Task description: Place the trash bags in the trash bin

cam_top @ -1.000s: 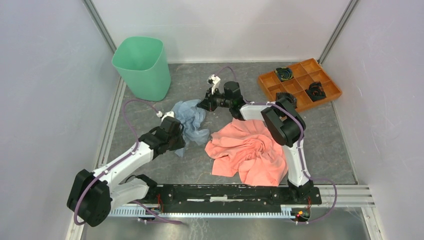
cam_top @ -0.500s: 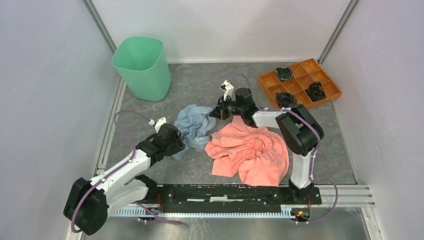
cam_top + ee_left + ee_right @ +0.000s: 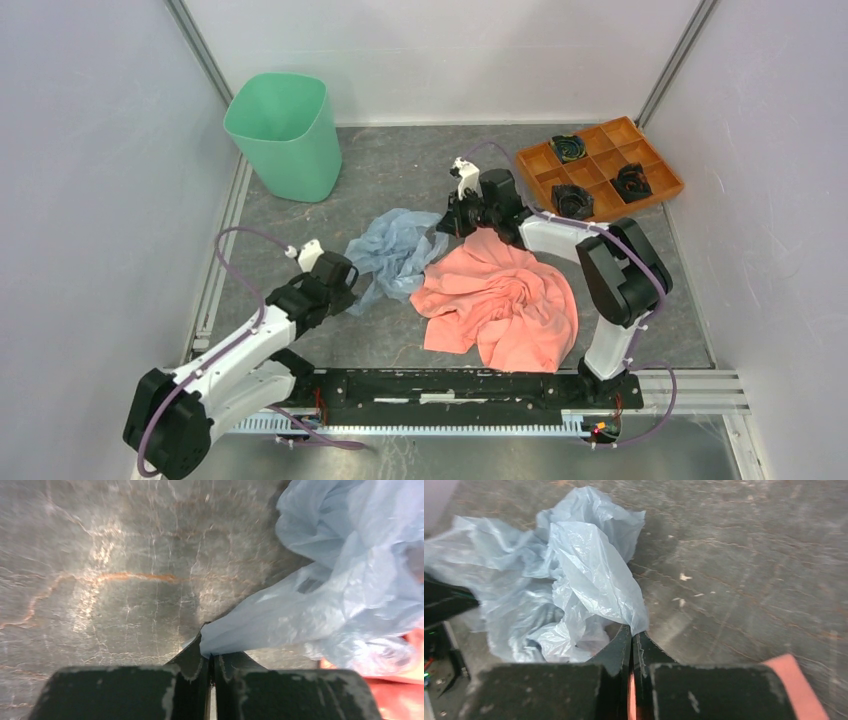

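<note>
Trash bag (image 3: 395, 255) is lying crumpled on the table (image 3: 400, 160), mid-floor, well apart from the trash bin (image 3: 285, 135), which is standing upright at far-L corner.

Hidden / unclear:
- Top view: fingertips of both arms are sitting under their own wrists, so grip isn't showing there.
- Bag's R edge is meeting the pink cloth (image 3: 500, 305); can't tell which is overlapping.
- Lettering on bag isn't readable in any view.
- L wrist view is smearing w/ motion blur; its lower frame is being blocked by the finger bodies.
- Black items (image 3: 573, 200) in the orange tray (image 3: 618, 135) are too small to ID.

Grips (wrist views):
- L gripper (image 3: 209, 655) is pinching a pulled-out corner of the bag, jaws nearly together w/ film between.
- R gripper (image 3: 632, 640) is likewise clamping a bag fold, jaws tight on it.

Vs 1 s ago:
- L gripper is sitting further back toward near-L.
- R gripper is sitting further R.
- Bag is spreading wider between them, less bunched.
- Bin, tray and cloth are staying put.

Materials:
- Bag: thin translucent pale blue-grey film, creased, glossy.
- Bin: smooth mint-green plastic, rounded-square rim, tapering.
- Cloth: salmon, soft swirled folds.
- Table: grey, cracked-marble look.
</note>
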Motion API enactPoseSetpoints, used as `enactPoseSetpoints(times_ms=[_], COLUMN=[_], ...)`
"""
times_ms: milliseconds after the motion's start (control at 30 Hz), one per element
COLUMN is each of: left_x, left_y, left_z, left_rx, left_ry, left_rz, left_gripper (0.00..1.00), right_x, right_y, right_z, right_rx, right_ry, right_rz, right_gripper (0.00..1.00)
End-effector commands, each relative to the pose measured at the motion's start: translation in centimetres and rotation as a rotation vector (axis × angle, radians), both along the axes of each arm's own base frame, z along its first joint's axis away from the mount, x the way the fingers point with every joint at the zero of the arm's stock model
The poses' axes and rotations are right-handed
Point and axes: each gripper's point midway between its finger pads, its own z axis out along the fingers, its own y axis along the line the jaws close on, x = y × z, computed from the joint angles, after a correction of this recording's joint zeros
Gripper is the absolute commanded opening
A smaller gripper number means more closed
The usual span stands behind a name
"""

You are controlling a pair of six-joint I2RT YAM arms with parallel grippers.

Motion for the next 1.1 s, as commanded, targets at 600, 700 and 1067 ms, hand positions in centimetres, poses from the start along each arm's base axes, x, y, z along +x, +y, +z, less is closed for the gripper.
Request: enactPoseSetpoints(times_ms=[600,700,1067], left_x=[3.6,4.0,5.8], left_y=[7.6,7.5,3.2], left_z=[18.5,18.5,12.9], left_rx=[0.287,0.307,0.306], left_ry=[-0.474,-0.465,-0.226], left_rz=[0.185,0.176,-0.039], left_gripper=[0.02,0.02,0.02], right_x=[1.4,1.0,0.7], right_y=[-6.5,-6.9,-6.5], right_z=[9.8,10.2,7.3], right_rx=[-0.174,-0.161,-0.217], right_ry=[-0.35,-0.369,-0.313], right_rz=[-0.211,-0.22,-0.178], right_gripper=[0.0,0.0,0.01])
